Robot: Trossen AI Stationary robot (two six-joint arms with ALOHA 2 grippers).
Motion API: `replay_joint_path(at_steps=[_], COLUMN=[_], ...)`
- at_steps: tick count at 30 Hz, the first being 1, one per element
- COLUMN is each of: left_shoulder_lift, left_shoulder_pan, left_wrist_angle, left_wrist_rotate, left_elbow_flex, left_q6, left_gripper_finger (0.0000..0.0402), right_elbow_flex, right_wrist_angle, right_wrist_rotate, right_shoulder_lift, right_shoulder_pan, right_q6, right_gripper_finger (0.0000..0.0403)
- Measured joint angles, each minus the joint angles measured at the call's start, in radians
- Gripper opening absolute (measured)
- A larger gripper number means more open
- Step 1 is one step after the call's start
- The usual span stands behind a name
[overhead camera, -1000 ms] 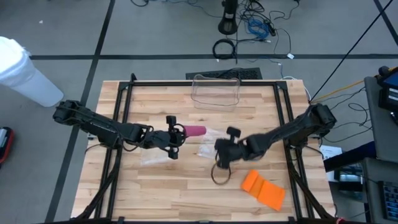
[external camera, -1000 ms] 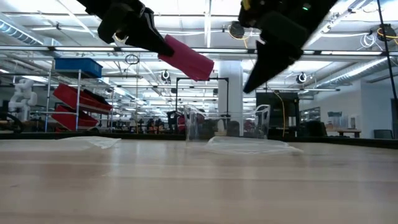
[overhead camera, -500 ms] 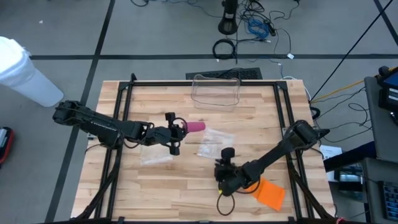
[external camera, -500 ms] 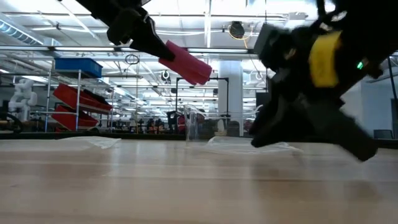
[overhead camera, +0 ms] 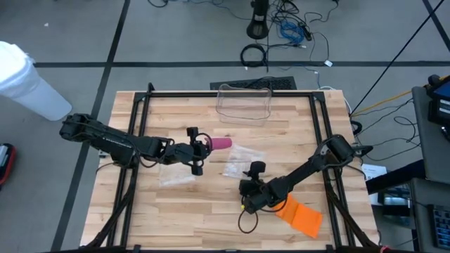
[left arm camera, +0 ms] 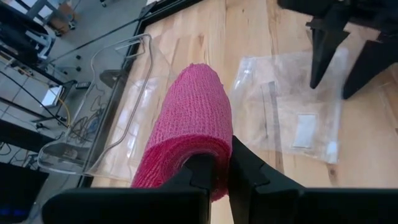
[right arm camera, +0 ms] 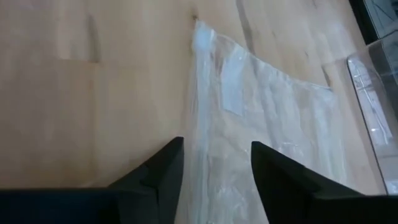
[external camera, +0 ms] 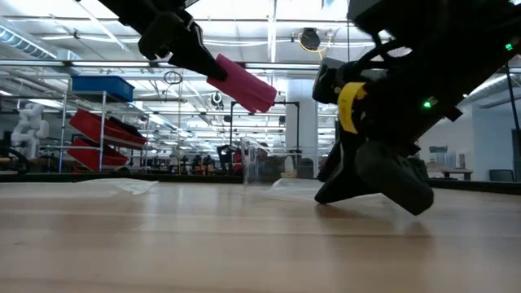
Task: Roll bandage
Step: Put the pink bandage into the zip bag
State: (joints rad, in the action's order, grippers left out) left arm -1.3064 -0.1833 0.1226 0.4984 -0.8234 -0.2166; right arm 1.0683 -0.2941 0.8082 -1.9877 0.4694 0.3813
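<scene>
The bandage is a pink roll [overhead camera: 222, 143] [left arm camera: 194, 118], held up over the middle of the table by my left gripper [overhead camera: 204, 147], which is shut on it. My right gripper [overhead camera: 246, 191] [right arm camera: 214, 165] is down near the table at the middle front, open. Its two fingers straddle the near end of a clear plastic bag [right arm camera: 267, 124] [overhead camera: 242, 160] that lies flat on the wood. I cannot tell whether they touch the bag. My left gripper pinches the wall of the roll at its near end [left arm camera: 217, 177] between its two fingers; one finger seems to sit in the hollow core, the other outside. The fingers come from the table's left, slanting down, along the roll. The roll is lifted clear and tilted, free end lower [external camera: 259, 94].
A clear plastic container [overhead camera: 244, 104] stands at the far edge. A second clear bag [overhead camera: 176, 177] lies left of centre. An orange piece [overhead camera: 299, 214] lies near the front right. Black frame rails [overhead camera: 137, 140] run along both sides.
My right gripper has dropped from above the table almost onto it, moving toward the near edge and turning, and has opened. My left gripper has kept the pink roll in place in the air.
</scene>
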Motion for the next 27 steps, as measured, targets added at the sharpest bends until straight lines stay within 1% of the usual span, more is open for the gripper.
replay_joint_path(at_steps=[4, 7, 24, 27], left_shoulder_lift=[0.000, 0.000, 0.000, 0.000], left_shoulder_pan=[0.000, 0.000, 0.000, 0.000], left_wrist_angle=[0.003, 0.007, 0.020, 0.022], left_wrist_rotate=[0.000, 0.000, 0.000, 0.000], left_elbow_flex=[0.000, 0.000, 0.000, 0.000], left_q6=[0.000, 0.000, 0.000, 0.000], left_gripper_finger=[0.0026, 0.0027, 0.0027, 0.0027], right_elbow_flex=[0.000, 0.000, 0.000, 0.000], right_wrist_angle=[-0.030, -0.030, -0.038, -0.048], right_wrist_rotate=[0.002, 0.003, 0.011, 0.027], right_shoulder_lift=[0.000, 0.000, 0.013, 0.025], right_shoulder_pan=[-0.018, -0.018, -0.018, -0.018], right_q6=[0.003, -0.013, -0.027, -0.027], right_gripper_finger=[0.0143, 0.0134, 0.0132, 0.0132])
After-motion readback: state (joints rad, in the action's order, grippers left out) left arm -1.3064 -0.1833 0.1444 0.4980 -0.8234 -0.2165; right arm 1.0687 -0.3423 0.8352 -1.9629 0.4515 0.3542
